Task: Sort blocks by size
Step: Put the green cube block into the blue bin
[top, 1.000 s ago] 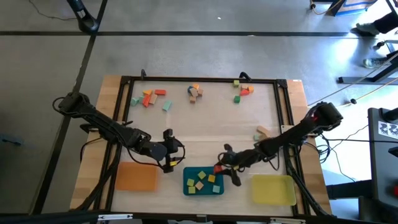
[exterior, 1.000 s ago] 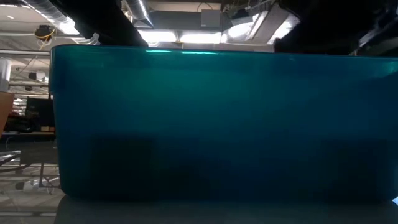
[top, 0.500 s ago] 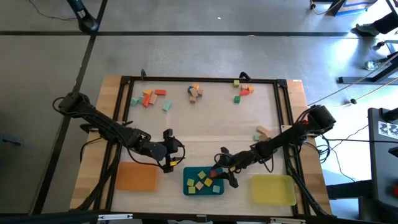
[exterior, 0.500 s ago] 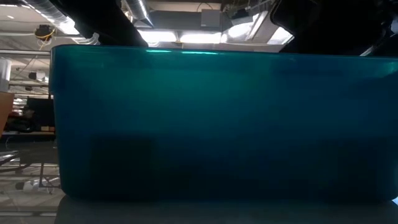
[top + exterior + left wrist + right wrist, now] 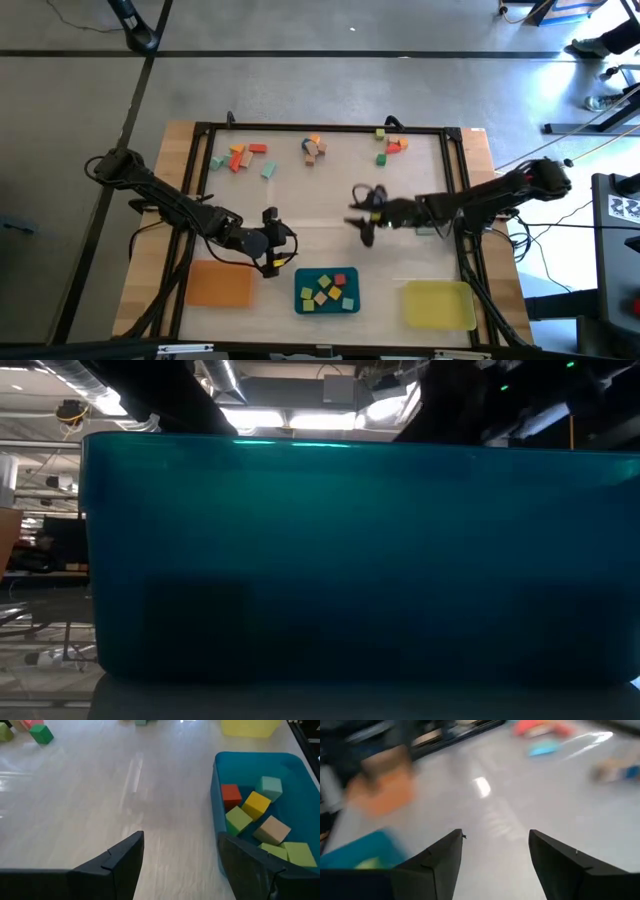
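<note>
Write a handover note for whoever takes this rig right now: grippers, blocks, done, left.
Right gripper: open, empty, over the bare middle of the table.
Left gripper: open, empty, waiting just left of the teal tray.
Blocks: seven or so lie in the teal tray, among them a red block, a yellow block and a tan block. The orange tray and yellow tray look empty.
Done: one size group partly filled.
Left: three clusters along the far edge, left cluster, middle cluster, right cluster, plus a tan piece near the right rail.
</note>
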`<state>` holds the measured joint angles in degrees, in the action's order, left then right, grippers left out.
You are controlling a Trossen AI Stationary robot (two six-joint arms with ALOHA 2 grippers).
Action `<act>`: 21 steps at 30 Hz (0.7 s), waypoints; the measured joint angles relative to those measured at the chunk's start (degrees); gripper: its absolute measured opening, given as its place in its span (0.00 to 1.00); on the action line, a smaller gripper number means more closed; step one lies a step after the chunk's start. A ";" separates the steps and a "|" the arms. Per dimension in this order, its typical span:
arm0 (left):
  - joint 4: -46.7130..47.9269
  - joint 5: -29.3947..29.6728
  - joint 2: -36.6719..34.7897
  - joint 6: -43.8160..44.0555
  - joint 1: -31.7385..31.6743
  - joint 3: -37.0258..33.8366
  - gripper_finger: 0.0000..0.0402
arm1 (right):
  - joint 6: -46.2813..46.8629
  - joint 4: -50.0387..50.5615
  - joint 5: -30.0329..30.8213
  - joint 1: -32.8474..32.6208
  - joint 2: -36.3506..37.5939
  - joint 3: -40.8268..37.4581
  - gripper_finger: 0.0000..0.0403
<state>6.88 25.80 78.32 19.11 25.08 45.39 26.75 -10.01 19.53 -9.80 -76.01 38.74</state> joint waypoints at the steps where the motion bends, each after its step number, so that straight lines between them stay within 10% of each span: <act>1: 0.00 0.00 0.00 0.00 0.00 0.00 0.59 | 0.00 0.92 1.02 1.20 0.84 0.00 0.56; 13: 0.00 0.00 0.00 0.00 0.00 0.00 0.59 | -7.44 2.19 0.79 12.05 2.58 0.00 0.56; 21: 0.01 0.00 0.00 0.00 0.00 0.00 0.59 | 0.66 16.72 11.94 21.02 2.55 -0.02 0.56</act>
<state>6.90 25.80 78.32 19.11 25.08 45.39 27.41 6.71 31.48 11.23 -73.45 38.72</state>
